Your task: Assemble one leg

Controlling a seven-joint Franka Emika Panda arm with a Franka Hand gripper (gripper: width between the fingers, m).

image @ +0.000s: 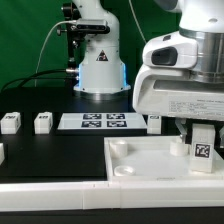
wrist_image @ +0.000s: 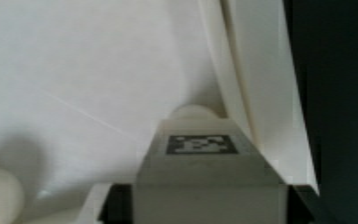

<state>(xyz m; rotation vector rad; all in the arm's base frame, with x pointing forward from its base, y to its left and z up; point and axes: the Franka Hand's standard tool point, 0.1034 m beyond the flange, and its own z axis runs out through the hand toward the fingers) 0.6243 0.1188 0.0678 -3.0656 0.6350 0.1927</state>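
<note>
Our two-finger gripper (image: 203, 137) is clenched on the leg (image: 202, 146), a small white squarish plastic post with a black-and-white tag, held upright over the large flat white tray-like part (image: 140, 168), near its wall at the exterior view's right. The wrist view shows the leg (wrist_image: 201, 150) beside that wall. We judge seating is left. Three like posts (image: 42, 122) wait beyond, beside the marker board (image: 103, 121).

You've got 5 white tagged legs in exterior view: held one (image: 202, 146), three loose (image: 11, 122) (image: 43, 123), one (image: 154, 122) by marker board (image: 105, 122). 1 marker board. 1 large white tray part (image: 150, 165). 1 gripper (image: 203, 128).
</note>
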